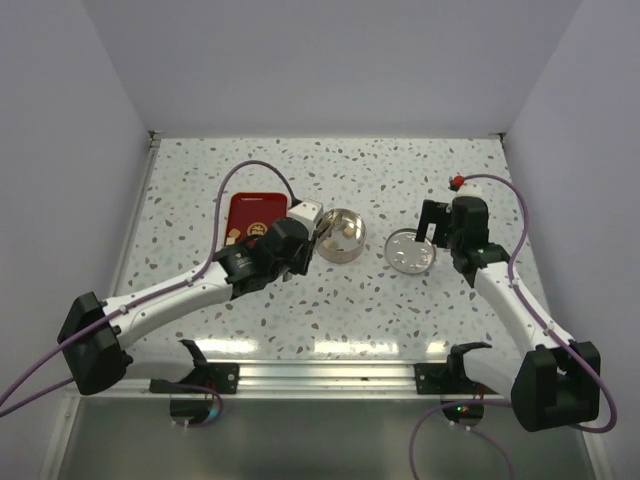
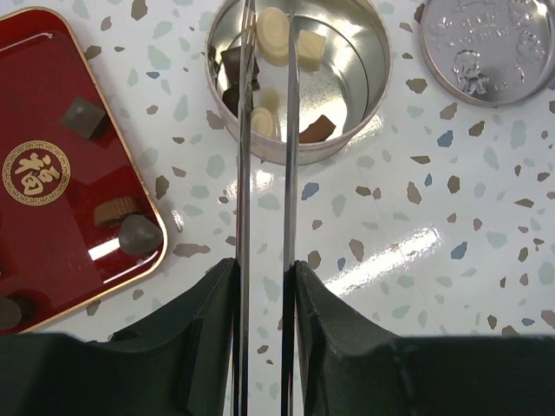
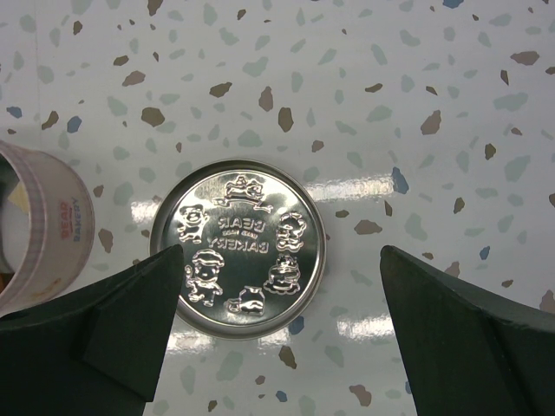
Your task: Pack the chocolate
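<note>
While hovering over the tin [image 2: 368,82] at top centre, opens the empty left hand above a cream chocolate [image 2: 276,36], with others inside and on the tray [image 2: 48,95] at left. The next could stick on release, or bounce out if dropped high. Holds right hand [image 3: 282,253] wide apart above lid [image 3: 234,217].

Bright, sharp, overhead glare on table [image 3: 347,186]

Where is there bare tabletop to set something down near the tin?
Widest bare table lies along the back wall, beyond the red tray, tin and lid. A second patch lies in front of tin and lid. Crowded: between tray and tin under the left hand, and the narrow gap from tin to lid.
</note>
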